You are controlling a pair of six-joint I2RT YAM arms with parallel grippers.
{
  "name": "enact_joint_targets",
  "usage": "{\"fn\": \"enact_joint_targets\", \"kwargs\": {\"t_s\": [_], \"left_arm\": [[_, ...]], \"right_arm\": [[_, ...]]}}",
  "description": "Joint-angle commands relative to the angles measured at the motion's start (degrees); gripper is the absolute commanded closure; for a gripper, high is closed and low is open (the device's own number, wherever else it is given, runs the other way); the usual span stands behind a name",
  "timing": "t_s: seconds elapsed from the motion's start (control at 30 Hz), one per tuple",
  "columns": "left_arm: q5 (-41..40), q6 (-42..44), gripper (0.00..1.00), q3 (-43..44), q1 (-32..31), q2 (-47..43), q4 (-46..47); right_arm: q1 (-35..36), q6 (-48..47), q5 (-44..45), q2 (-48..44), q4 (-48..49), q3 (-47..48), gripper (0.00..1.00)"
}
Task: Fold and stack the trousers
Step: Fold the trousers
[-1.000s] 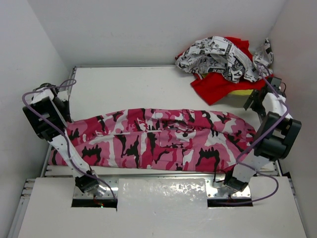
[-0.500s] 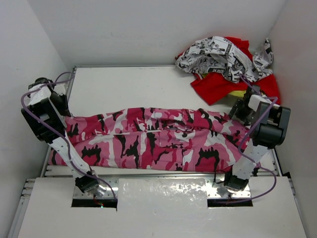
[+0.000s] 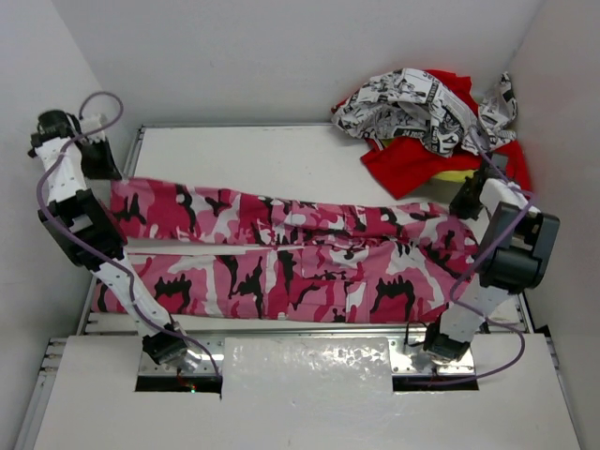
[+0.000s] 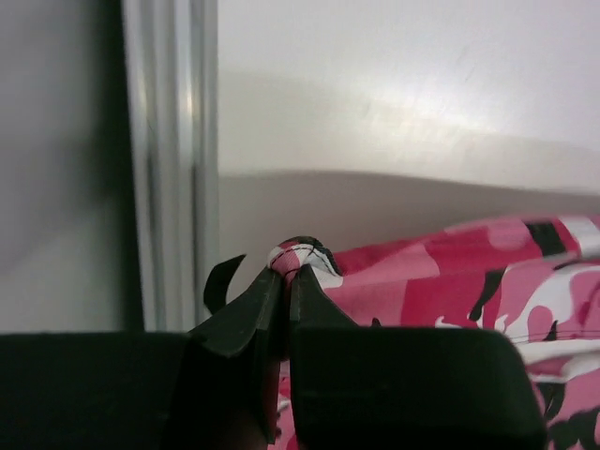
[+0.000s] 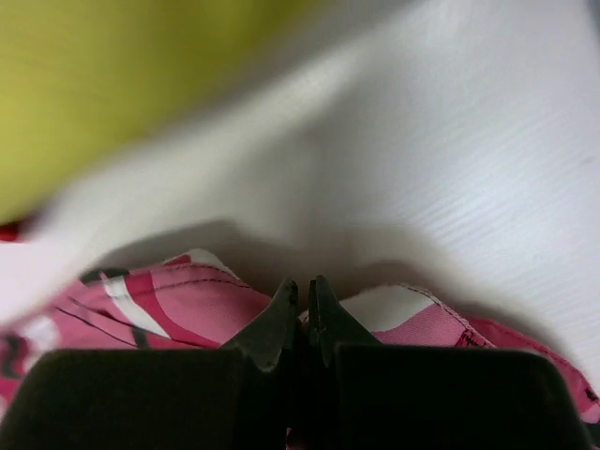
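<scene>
**Left edge of the worktop (image 3: 244,155):** left arm reared up tall, elbow out over the edge, wrist bent down beside a metal rail (image 4: 169,159). Left tool (image 4: 286,272) pinched fully closed on a small bunched nub of the trousers (image 3: 309,262), at one end of the cloth near the far left corner.

**Near half of the worktop, left edge to right edge:** trousers of soft cloth in hot pink, pale pink, white and black camouflage blotches, long and mostly flat, with pocket flaps and seams at mid length. Far strip drawn straight between the two tools. Near strip lying slack, parted from it at the left by a thin pale gap.

**Right edge:** right arm folded, forearm upright, wrist low at the cloth. Right tool (image 5: 302,286) closed tip to tip on a stitched edge of the trousers.

**Far right corner:** crumpled heap of black-and-white printed cloth (image 3: 412,108) on plain red cloth (image 3: 398,164), with something yellow (image 3: 452,174) showing beneath, just beside the right tool.
</scene>
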Motion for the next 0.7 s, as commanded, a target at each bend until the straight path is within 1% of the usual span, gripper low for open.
{"fn": "enact_joint_targets", "kwargs": {"t_s": [0.0, 0.03, 0.07, 0.1, 0.13, 0.17, 0.2, 0.27, 0.3, 0.33, 0.37, 0.4, 0.43, 0.5, 0.53, 0.57, 0.6, 0.63, 0.67], "left_arm": [[5.3, -1.8, 1.00, 11.7, 0.3, -1.2, 3.9], [5.1, -2.3, 1.00, 14.4, 0.4, -1.8, 5.0], [5.0, -2.4, 1.00, 14.9, 0.6, -2.4, 5.7], [5.1, -2.5, 1.00, 14.9, 0.8, -3.2, 6.5], [5.4, -2.8, 1.00, 13.7, 1.7, -5.0, 8.3], [6.1, -2.5, 1.00, 12.5, 2.1, -6.2, 9.0], [7.9, -2.1, 1.00, 10.8, 2.3, -7.3, 9.5], [9.9, 1.6, 1.00, 0.6, 2.9, -12.6, 10.6], [9.9, 3.0, 1.00, 0.5, 2.9, -12.6, 10.6], [9.8, 5.3, 1.00, -6.2, 3.0, -15.5, 11.6], [9.5, 6.3, 1.00, -9.6, 3.3, -17.0, 12.1], [9.5, 7.2, 1.00, -13.1, 3.7, -18.2, 12.5], [9.4, 9.1, 1.00, -19.2, 4.8, -20.6, 13.1], [9.4, 11.1, 1.00, -24.2, 6.5, -22.3, 12.8], [9.2, 13.3, 1.00, -28.2, 8.7, -23.6, 11.7], [9.0, 14.8, 1.00, -30.0, 9.8, -24.0, 10.9], [7.6, 16.5, 1.00, -33.7, 11.2, -24.4, 9.8], [6.5, 19.4, 1.00, -35.8, 11.5, -25.2, 9.6], [5.7, 20.8, 1.00, -37.6, 11.7, -25.6, 9.5]], "right_arm": [[-3.9, 3.0, -3.2, -10.6, 10.7, 1.6, 1.00], [-4.9, 5.2, -3.9, -12.6, 12.9, 0.0, 1.00], [-7.0, 6.3, -4.8, -16.7, 18.2, -1.7, 1.00], [-7.9, 7.2, -5.3, -18.6, 20.8, -3.6, 1.00], [-8.6, 7.7, -5.7, -20.4, 23.1, -7.3, 1.00], [-9.3, 7.3, -6.2, -23.7, 25.8, -8.9, 1.00], [-9.3, 6.4, -6.6, -25.1, 28.0, -10.7, 1.00], [-9.3, 4.5, -9.7, -28.2, 32.7, -18.4, 1.00], [-9.3, 4.5, -10.6, -28.2, 34.1, -18.4, 1.00], [-9.3, 4.5, -11.3, -29.9, 35.4, -22.7, 1.00], [-9.3, 4.8, -11.7, -30.8, 37.0, -24.9, 1.00], [-9.3, 4.9, -11.7, -31.6, 37.3, -27.0, 1.00], [-9.3, 5.1, -10.9, -33.8, 37.5, -31.2, 1.00], [-9.3, 5.0, -8.1, -36.6, 37.7, -35.6, 1.00], [-9.3, 5.5, -3.2, -39.9, 38.0, -40.3, 0.89], [-9.3, 6.1, -0.9, -41.3, 38.5, -42.7, 0.77], [-9.3, 7.6, 1.1, -42.7, 38.5, -47.0, 0.57], [-9.4, 7.8, 3.9, -44.9, 38.6, -48.7, 0.37], [-9.5, 8.1, 5.0, -45.7, 37.9, -49.9, 0.32]]}}
